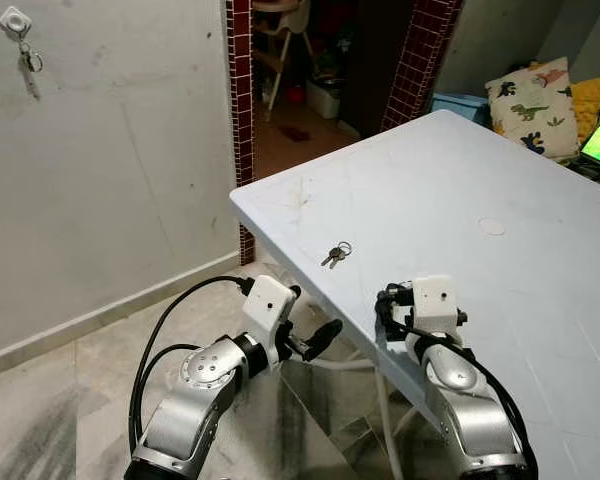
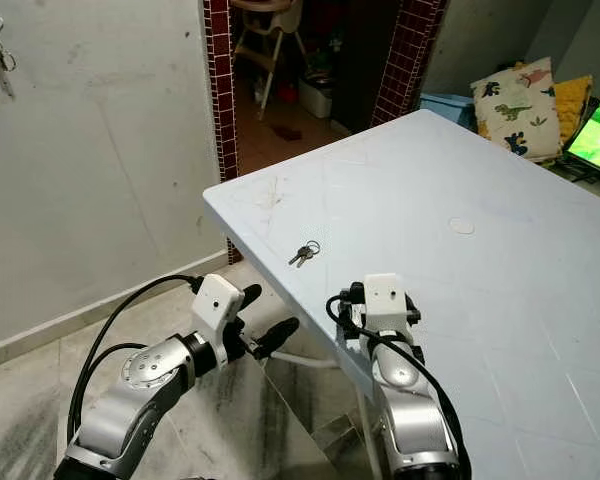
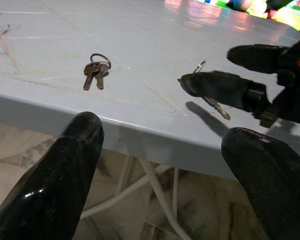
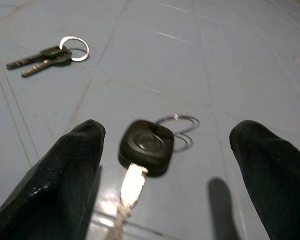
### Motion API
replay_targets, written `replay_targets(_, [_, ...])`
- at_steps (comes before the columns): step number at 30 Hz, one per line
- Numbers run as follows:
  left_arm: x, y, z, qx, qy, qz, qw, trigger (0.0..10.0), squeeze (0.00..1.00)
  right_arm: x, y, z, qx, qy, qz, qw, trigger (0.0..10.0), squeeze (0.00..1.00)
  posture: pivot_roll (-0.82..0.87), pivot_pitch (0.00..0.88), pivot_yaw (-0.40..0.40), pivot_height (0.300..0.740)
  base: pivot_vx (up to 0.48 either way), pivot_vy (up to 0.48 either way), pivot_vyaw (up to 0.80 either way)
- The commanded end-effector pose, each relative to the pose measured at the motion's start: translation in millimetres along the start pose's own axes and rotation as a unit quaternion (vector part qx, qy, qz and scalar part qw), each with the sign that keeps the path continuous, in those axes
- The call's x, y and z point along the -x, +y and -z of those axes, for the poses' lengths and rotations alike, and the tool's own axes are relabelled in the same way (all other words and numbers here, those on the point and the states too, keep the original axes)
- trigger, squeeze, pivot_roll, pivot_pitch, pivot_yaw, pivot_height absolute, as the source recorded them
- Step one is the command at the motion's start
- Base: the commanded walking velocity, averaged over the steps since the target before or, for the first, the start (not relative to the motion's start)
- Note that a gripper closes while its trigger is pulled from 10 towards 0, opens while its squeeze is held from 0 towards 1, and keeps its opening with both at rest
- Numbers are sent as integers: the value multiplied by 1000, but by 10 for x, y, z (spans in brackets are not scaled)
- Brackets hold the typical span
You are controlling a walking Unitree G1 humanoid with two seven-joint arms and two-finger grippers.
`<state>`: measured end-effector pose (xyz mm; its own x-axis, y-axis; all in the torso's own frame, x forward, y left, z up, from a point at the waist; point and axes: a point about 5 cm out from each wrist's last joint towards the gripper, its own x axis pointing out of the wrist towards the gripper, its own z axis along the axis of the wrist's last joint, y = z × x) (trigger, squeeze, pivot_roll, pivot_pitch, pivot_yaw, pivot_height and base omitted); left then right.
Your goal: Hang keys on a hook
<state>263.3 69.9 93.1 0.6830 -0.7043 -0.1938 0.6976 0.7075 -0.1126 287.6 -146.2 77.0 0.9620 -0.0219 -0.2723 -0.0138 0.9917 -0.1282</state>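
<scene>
Lying flat, black-headed key (image 4: pixel 145 145) on silver ring, between spread right hand (image 4: pixel 165 165) fingers

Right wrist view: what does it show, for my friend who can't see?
A black-headed key on a wire ring lies on the pale blue table between the right gripper's open black fingers. Two small keys on a ring lie farther off.

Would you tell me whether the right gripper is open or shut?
Open: the right gripper has its fingers spread either side of the black-headed key on the table.

Pale blue table (image 1: pixel 500 300), black-headed key (image 4: pixel 146 146)
</scene>
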Motion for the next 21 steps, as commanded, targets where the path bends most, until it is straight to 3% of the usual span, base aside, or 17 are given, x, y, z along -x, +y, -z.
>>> replay_targets(1, [-25,-30,-60,-6,-7,4,1000,10000,0,-20,-5,26,-5,6,5,1000,10000,0,83,0,-94,740,0,0,0])
replay_targets(4, [-27,-33,-68,-6,-8,4,1000,10000,0,-41,34,64,-28,14,0,1000,10000,0,85,0,-94,740,0,0,0])
replay_targets(13, [-36,-41,-86,-11,-7,9,1000,10000,0,-138,35,129,-41,25,6,999,10000,0,96,0,-94,740,0,0,0])
replay_targets(14, [-37,-42,-85,-12,-6,9,1000,10000,0,-155,35,129,-43,24,7,999,9608,0,96,0,-94,740,0,0,0])
replay_targets(15, [-36,-41,-83,-13,-6,9,1000,10000,0,-176,38,135,-43,25,8,999,7569,0,96,0,-92,740,0,0,0])
replay_targets(16, [-36,-42,-80,-13,-5,9,1000,10000,0,-183,42,138,-43,26,8,999,4824,0,96,0,-92,740,0,0,0])
replay_targets(18, [-36,-41,-75,-14,-4,10,1000,10000,0,-194,52,138,-49,25,7,998,4471,0,99,0,-92,740,0,0,0])
replay_targets(19, [-35,-43,-72,-16,-3,11,1000,10000,0,-201,61,134,-52,24,5,998,1725,0,100,0,-91,740,0,0,0])
replay_targets(20, [-32,-45,-68,-17,-2,11,1000,10000,0,-211,73,135,-53,24,4,998,118,0,102,0,-91,740,0,0,0])
replay_targets(21, [-27,-49,-63,-19,0,12,1000,10000,0,-225,87,140,-53,26,2,998,0,0,102,0,-91,740,0,0,0])
